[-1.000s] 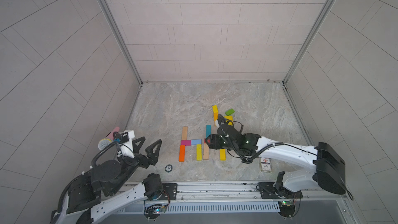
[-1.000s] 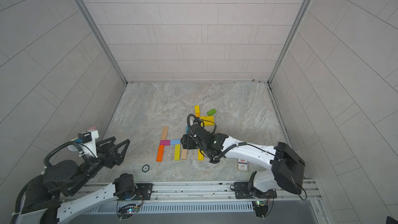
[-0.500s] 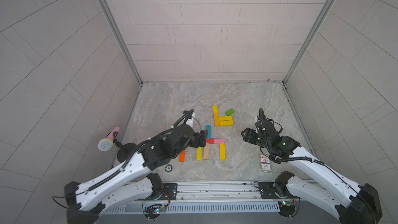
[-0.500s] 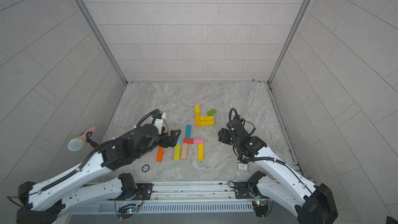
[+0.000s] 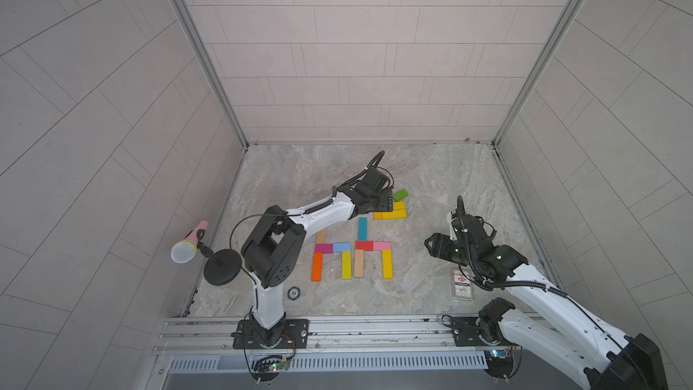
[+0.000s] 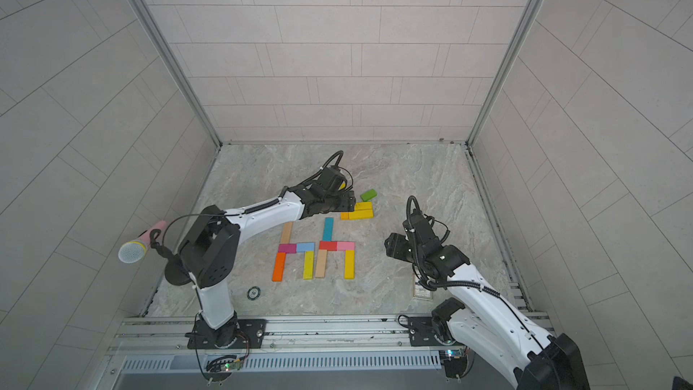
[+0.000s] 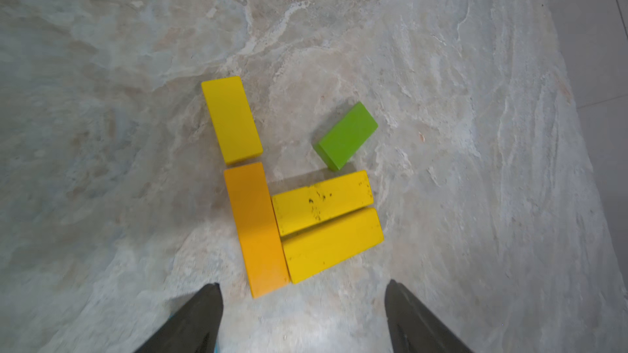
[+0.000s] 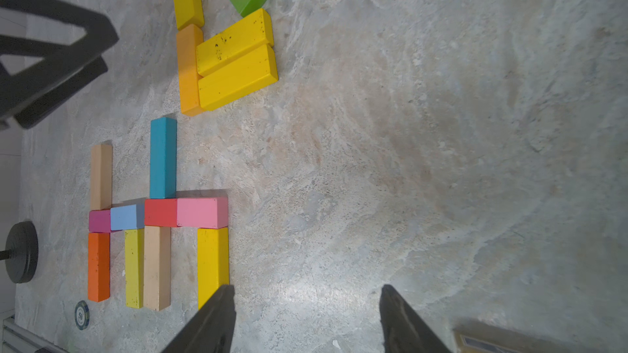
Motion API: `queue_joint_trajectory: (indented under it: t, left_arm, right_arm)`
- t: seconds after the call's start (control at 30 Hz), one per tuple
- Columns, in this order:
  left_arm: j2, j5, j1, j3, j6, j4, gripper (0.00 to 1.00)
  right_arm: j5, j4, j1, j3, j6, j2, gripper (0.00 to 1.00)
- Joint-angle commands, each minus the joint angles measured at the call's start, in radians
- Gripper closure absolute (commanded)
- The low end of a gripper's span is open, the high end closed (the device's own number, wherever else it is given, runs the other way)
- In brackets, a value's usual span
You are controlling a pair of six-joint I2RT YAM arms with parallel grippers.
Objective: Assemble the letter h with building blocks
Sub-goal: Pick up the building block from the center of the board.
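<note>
Nearest the rail, a poker chip [image 5: 293,293] and a printed card box [image 5: 462,284] lie on the tabletop [image 5: 431,181], with a microphone stand [image 5: 222,271] at its left edge. Just beyond, the building blocks form two h shapes side by side with a narrow gap between them. One has a plain wood upright [image 5: 320,236], magenta block [image 5: 323,248], light blue block [image 5: 341,247], orange leg [image 5: 317,266] and pale yellow leg [image 5: 346,265]. Its neighbour has a teal upright [image 5: 362,228], red block [image 5: 364,245], pink block [image 5: 382,246], wood leg [image 5: 359,263] and yellow leg [image 5: 387,264]. The right jaws, on the right arm [image 5: 525,275], hang near that yellow leg, parted and empty. Farther back lie the spare blocks: an amber block [image 7: 256,229] with three yellow blocks [image 7: 322,202] against it, and a green block [image 7: 346,135] just beside them. The left jaws hover over this cluster, spread apart with nothing between them
</note>
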Motion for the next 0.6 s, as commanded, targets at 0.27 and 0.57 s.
queue_joint_trajectory:
  t: [0.27, 0.57]
  left_arm:
    - [0.094, -0.074, 0.008, 0.069, 0.080, -0.108, 0.36]
    - [0.142, -0.069, 0.002, 0.076, 0.121, -0.125, 0.46]
  right_arm:
    - [-0.020, 0.003, -0.019, -0.018, -0.027, -0.014, 0.30]
    - [-0.034, 0.006, -0.036, -0.032, -0.030, -0.021, 0.30]
